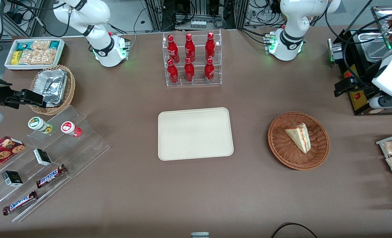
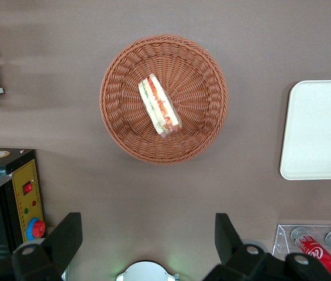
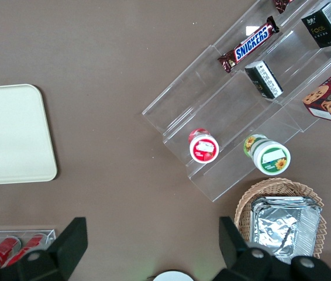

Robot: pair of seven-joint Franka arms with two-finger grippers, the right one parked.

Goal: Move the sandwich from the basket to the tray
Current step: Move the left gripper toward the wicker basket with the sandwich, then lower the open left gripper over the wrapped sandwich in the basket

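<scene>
Even overhead light, soft shadows, glare on foil containers (image 1: 51, 86); sharp focus.

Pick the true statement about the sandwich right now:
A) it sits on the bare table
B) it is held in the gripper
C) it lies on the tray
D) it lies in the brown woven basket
D: the sandwich lies in the basket, the tray is bare, and the open gripper hangs well above the basket, holding nothing.

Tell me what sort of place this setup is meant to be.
Probably a lab mock-up of a snack counter: a clear acrylic rack of red cola bottles, stepped clear shelves with Snickers bars, and a triangular white-bread sandwich in a round reddish-brown wicker basket beside a cream rectangular plastic tray. The left gripper hangs open above.
</scene>
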